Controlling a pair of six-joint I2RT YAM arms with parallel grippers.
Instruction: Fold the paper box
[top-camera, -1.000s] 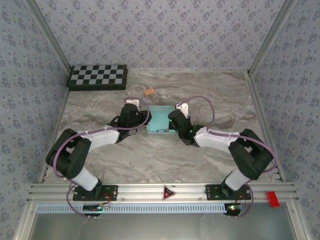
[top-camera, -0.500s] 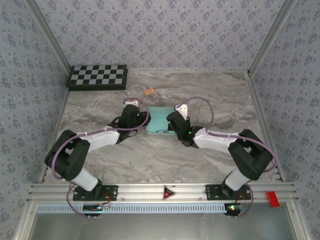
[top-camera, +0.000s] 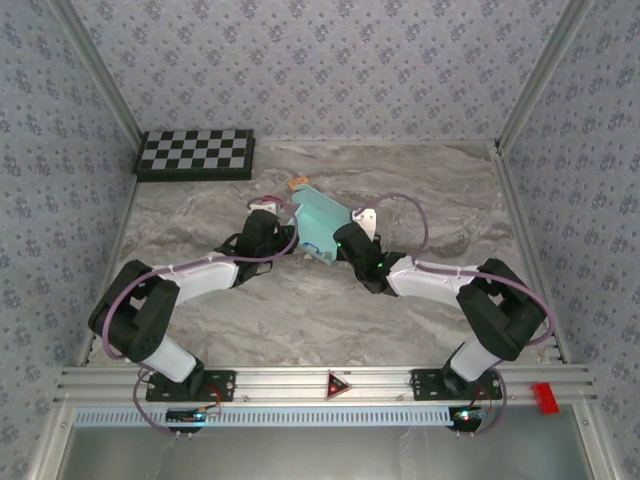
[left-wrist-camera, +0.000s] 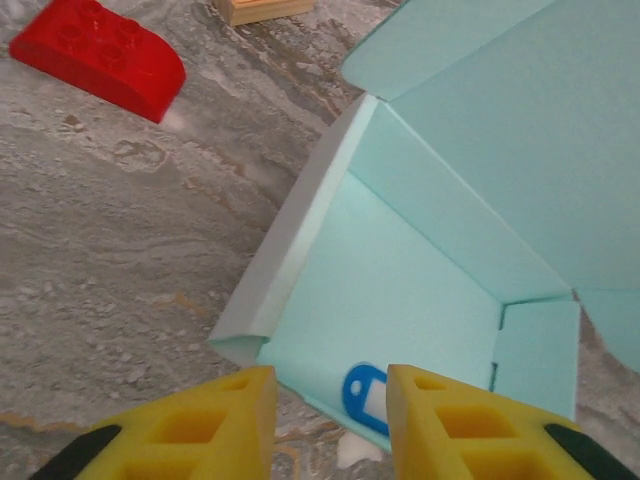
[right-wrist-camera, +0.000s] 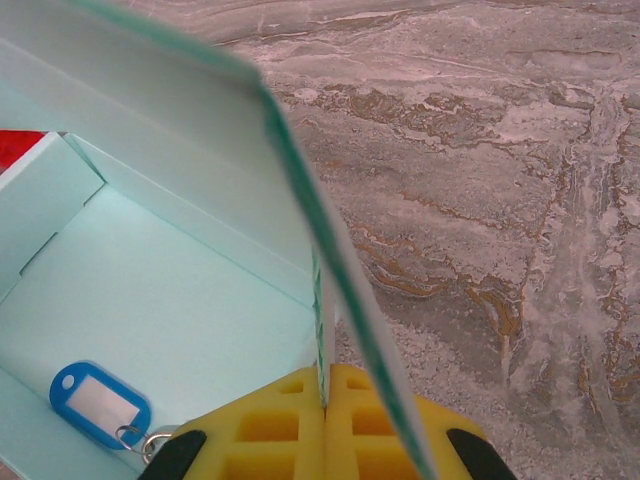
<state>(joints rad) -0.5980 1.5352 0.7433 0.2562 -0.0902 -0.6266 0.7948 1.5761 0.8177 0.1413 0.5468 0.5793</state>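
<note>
1. Paper box (top-camera: 322, 225): we find it partly folded, one panel raised, lying right of the checkerboard (top-camera: 196, 153).
2. Right gripper (right-wrist-camera: 326, 395): pinched tight on the box wall farthest from the checkerboard.
3. Left gripper (left-wrist-camera: 330, 400): fingers apart at the box's checkerboard-side edge.

Wooden block (left-wrist-camera: 262, 8) cut off by top edge. Paper box (left-wrist-camera: 480, 150) runs past right edge. Blue tag (left-wrist-camera: 364, 395) partly hidden at box's near wall. Red block (right-wrist-camera: 18, 148) clear of flap.
</note>
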